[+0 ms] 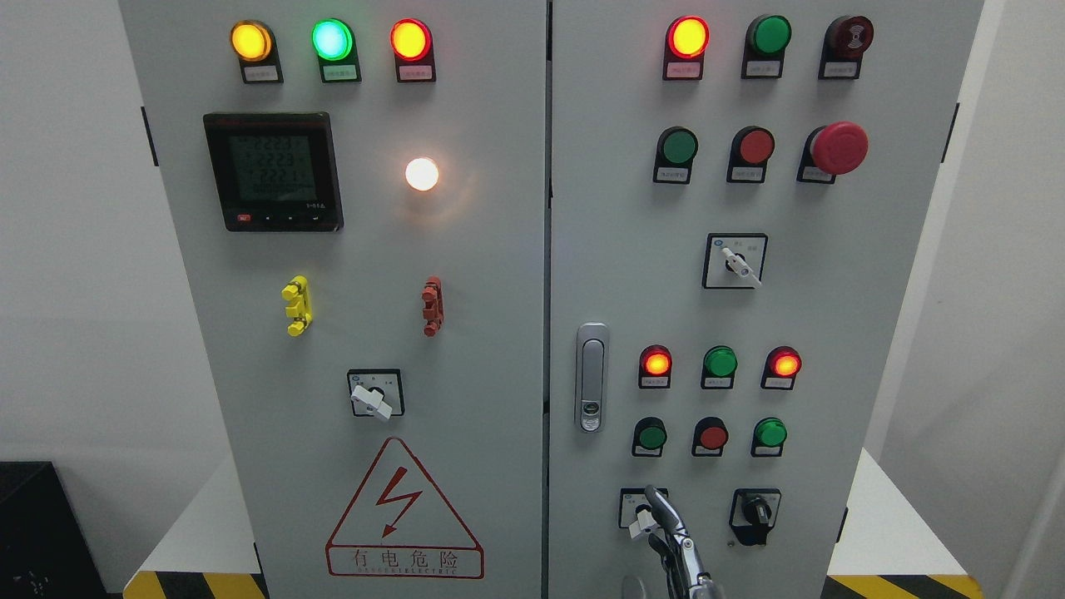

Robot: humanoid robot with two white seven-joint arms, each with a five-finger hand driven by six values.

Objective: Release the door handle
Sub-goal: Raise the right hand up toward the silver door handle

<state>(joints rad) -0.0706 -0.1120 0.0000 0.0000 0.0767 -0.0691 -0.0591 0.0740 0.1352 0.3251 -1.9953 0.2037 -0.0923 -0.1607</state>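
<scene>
**Hand Low, Handle Free**

A robot hand [670, 545] rose at the bottom edge, right of middle; only slender fingers [657, 507] showed, their grip impossible to judge. Above it, well apart, the door handle [591, 377] sat flush and upright on the cabinet's right door [832, 333], untouched.

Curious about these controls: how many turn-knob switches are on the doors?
4 switches. One low on the left door, one mid-height on the right door, and two along that door's bottom: a white-handled one partly behind the right hand and a black one beside it.
</scene>
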